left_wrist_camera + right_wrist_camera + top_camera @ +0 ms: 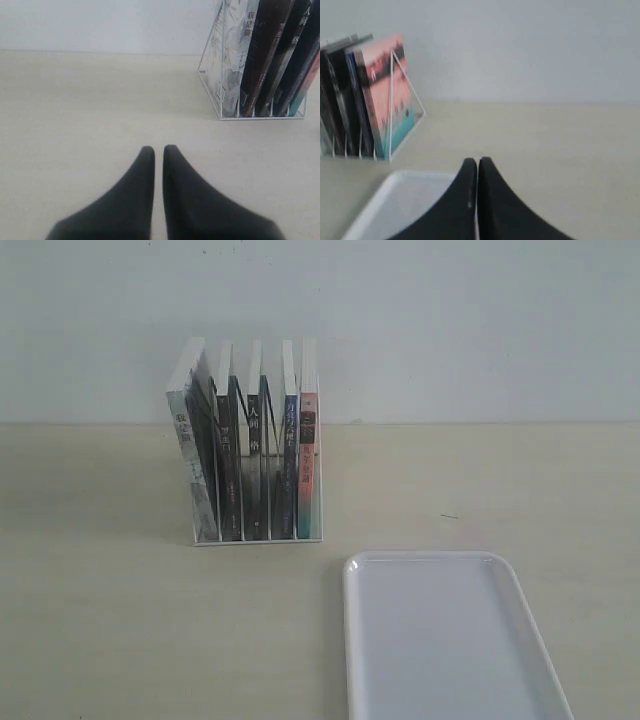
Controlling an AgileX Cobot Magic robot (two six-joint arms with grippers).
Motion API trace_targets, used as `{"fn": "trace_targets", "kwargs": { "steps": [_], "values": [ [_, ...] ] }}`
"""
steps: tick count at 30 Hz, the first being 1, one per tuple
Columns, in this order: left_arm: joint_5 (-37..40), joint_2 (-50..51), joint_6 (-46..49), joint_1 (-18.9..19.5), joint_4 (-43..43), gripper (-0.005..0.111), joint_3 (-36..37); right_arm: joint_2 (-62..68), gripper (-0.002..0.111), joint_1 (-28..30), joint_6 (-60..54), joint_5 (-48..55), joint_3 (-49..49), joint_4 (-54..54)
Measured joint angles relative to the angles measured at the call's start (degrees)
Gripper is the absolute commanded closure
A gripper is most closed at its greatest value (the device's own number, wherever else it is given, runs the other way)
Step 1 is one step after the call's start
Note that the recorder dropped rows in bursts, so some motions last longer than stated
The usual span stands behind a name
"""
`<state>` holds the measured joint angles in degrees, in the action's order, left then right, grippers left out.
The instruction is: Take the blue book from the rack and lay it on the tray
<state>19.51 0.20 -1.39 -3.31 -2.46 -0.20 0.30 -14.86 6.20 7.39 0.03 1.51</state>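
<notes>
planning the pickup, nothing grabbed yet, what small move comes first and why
Probably open the right gripper, whose jaws look shut, and ease it toward the dark-blue-spined book standing second from the right in the white wire rack; the white plastic tray lies on that arm's side.

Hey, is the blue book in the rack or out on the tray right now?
In the rack: the blue book stands upright in its slot beside the pink-spined book, not on the tray.
</notes>
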Motion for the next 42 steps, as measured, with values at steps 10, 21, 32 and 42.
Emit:
{"fn": "trace_targets", "kwargs": {
  "steps": [10,21,32,42],
  "values": [
    [0.0,0.0,0.0,0.0,0.0,0.101,0.0,-0.1,0.108,0.0,-0.1,-32.1,0.0,0.1],
    [0.0,0.0,0.0,0.0,0.0,0.101,0.0,7.4,0.108,0.0,-0.5,-32.6,-25.1,-4.4],
    [0.0,0.0,0.0,0.0,0.0,0.101,0.0,39.4,0.108,0.0,0.1,32.7,-55.0,-3.7],
    [0.0,0.0,0.0,0.0,0.0,0.101,0.0,49.1,0.108,0.0,-2.6,47.6,-55.5,-7.7]
  ]
}}
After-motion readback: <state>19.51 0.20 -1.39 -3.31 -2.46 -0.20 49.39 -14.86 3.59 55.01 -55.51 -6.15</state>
